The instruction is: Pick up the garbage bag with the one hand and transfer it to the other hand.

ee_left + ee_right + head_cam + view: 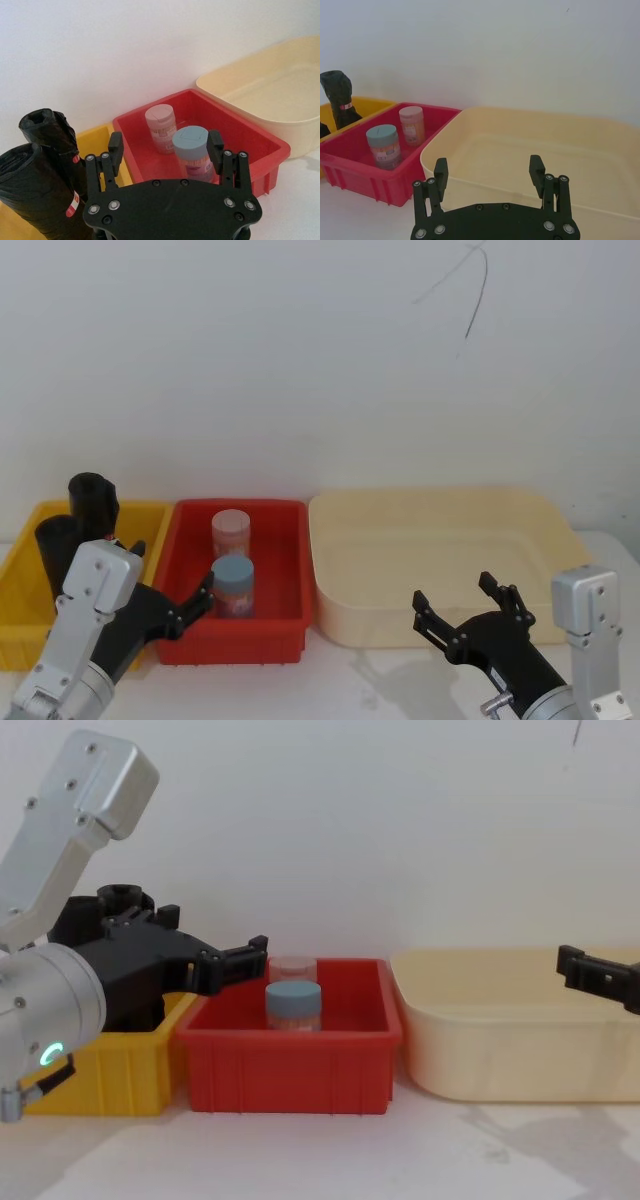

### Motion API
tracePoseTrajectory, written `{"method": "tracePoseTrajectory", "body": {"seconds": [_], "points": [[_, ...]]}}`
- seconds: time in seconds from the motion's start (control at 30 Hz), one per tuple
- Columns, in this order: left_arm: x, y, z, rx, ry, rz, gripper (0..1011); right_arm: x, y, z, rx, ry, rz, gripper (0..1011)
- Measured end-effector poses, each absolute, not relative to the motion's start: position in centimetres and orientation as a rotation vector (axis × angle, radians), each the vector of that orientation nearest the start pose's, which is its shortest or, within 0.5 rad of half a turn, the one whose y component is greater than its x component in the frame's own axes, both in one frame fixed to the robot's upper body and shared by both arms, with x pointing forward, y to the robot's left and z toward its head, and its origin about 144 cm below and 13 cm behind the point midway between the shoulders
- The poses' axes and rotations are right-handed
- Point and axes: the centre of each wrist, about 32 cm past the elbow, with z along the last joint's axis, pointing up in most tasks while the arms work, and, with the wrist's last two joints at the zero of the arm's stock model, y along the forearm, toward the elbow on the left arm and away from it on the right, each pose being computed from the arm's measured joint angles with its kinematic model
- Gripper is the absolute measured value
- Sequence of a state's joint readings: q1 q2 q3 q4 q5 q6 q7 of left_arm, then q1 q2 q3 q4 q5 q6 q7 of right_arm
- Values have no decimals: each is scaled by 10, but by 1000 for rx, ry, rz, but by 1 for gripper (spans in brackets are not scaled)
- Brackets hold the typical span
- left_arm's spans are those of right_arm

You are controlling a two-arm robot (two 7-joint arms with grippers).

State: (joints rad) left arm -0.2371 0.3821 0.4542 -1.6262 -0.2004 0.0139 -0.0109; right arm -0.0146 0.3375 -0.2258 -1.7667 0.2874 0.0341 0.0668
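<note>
**Head view:** The garbage bag [93, 502] stands upright in the yellow bin [25, 560], at the worktop's nine o'clock end. A second black roll [52, 540] stands just beside it at its seven o'clock. The left gripper [172, 568] hovers where the yellow bin meets the red bin [285, 570]. Its fingers are spread wide with nothing between them. The red bin holds a pink-lidded jar [230, 530], and a blue-lidded jar [233, 585] stands at its six o'clock. At three o'clock of the red bin sits a cream tub [440, 540]. The right gripper [455, 592] hangs over the white worktop [330, 680] at the tub's six o'clock, fingers apart and empty.

**Left wrist view:** The left gripper [165, 145] has its fingers [116, 142] wide apart, framing the two jars beyond them. Both rolls stand apart from the fingers, each with a red-and-white label.

**Right wrist view:** The right gripper [488, 167] faces the cream tub, fingers wide open with nothing in them. The garbage bag [337, 95] stands far off in the yellow bin.

**Chest view:** The left gripper [215, 935] hangs above the yellow bin's three o'clock wall, open and empty. The right gripper [585, 968] enters at the three o'clock edge, level with the tub's rim.
</note>
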Motion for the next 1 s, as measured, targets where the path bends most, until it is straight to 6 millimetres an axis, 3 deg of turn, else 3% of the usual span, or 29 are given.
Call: {"method": "tracePoseTrajectory", "body": {"seconds": [1.0], "points": [[492,198,1204,61,-268,1124,1001,443,-237,1189,26,-75,-1230,1000]]}}
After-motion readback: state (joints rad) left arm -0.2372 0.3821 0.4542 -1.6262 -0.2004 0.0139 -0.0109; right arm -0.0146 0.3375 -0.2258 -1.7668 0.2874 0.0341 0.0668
